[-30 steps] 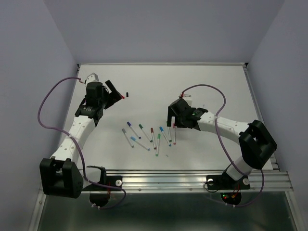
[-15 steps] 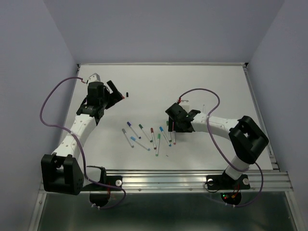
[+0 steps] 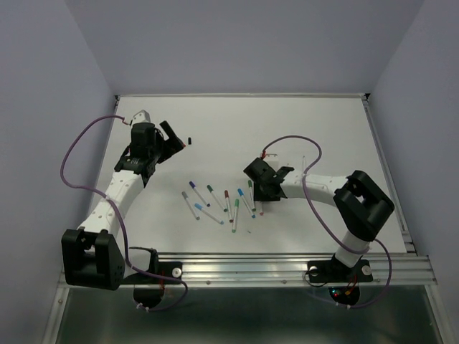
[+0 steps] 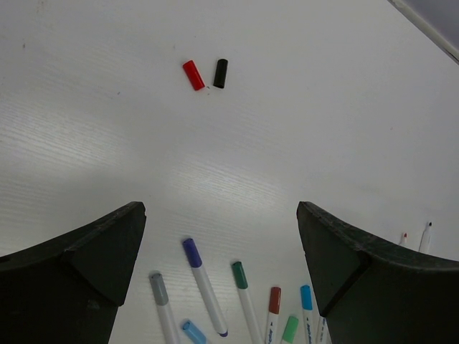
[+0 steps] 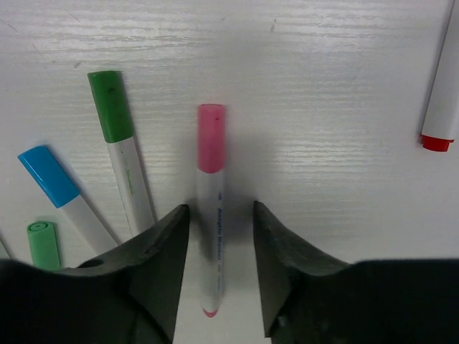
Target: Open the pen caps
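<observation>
Several capped white pens [image 3: 226, 203] lie fanned out mid-table. My right gripper [image 3: 262, 192] is lowered over the rightmost one, the pink pen [image 5: 210, 236]. Its jaws [image 5: 220, 215] straddle the white barrel below the pink cap [image 5: 211, 137], narrowed but with a gap still showing on the right side. My left gripper [image 3: 172, 140] hovers at the back left, wide open [image 4: 221, 215] and holding nothing. Beyond it, a loose red cap [image 4: 193, 74] and a black cap [image 4: 220, 73] lie side by side on the table.
A green pen [image 5: 122, 143] and a blue pen [image 5: 61, 190] lie just left of the pink one. A red-ended white barrel [image 5: 441, 100] lies to the right. Two uncapped pens [image 4: 426, 235] rest further right. The table's rail [image 3: 287, 264] runs along the near edge.
My right gripper has swung in and down over the pink pen, and its jaws have narrowed around the barrel. The left arm has stayed put.
</observation>
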`<state>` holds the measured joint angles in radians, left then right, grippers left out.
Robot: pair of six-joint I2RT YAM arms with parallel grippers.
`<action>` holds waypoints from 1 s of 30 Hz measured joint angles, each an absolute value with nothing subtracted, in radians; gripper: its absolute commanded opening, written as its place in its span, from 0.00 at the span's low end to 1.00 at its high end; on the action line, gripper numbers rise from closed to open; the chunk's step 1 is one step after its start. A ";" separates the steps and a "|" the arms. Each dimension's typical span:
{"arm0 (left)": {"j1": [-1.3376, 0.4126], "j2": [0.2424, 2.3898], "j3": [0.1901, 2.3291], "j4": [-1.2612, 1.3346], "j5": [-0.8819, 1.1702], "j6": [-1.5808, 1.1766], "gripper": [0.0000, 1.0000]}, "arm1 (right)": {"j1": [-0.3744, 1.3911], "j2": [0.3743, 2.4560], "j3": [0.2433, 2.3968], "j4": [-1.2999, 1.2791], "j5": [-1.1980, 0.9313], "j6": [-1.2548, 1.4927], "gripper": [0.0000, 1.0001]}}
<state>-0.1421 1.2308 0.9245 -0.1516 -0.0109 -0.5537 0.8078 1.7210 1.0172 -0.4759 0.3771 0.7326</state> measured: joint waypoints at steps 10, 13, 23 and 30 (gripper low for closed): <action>-0.142 1.231 0.925 -0.150 0.005 -0.554 0.99 | 0.819 1.695 0.976 -0.423 0.356 0.721 0.02; -0.142 1.231 0.925 -0.146 0.034 -0.553 0.99 | 0.819 1.679 0.964 -0.414 0.360 0.706 0.01; -0.152 1.202 0.905 -0.096 0.175 -0.551 0.99 | 0.821 1.480 0.956 -0.406 0.373 0.599 0.01; -0.317 1.141 0.876 0.016 0.315 -0.558 0.99 | 0.820 1.246 0.869 -0.205 0.177 0.466 0.01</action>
